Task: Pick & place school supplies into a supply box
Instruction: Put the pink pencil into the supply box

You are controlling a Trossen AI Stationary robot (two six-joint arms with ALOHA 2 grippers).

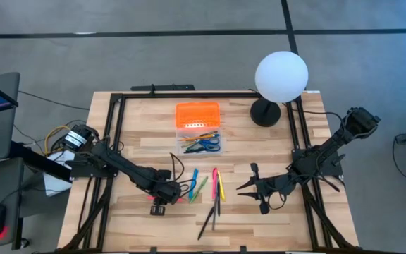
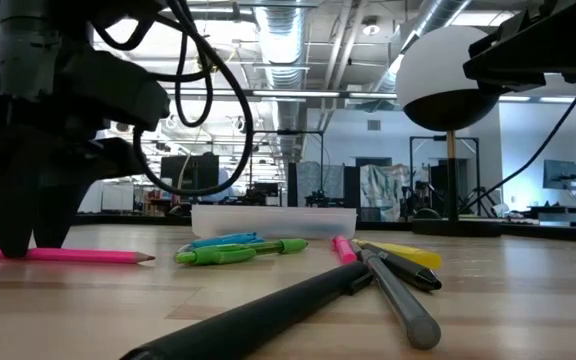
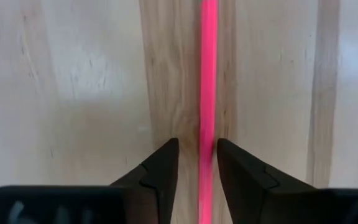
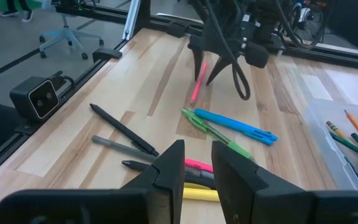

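Left end effector [image 3: 196, 163] straddling slim pink pencil [image 3: 208, 74]; wood-grain tabletop [image 3: 73, 93].

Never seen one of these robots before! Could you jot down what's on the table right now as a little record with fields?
Left gripper: down on the table, fingers either side of a pink pencil
Right gripper: waiting above the pens, holding nothing
Box: open, scissors and pencils inside
Loose on table: blue pen, green pen, pink marker, yellow marker, three dark pens
Lamp: far right corner
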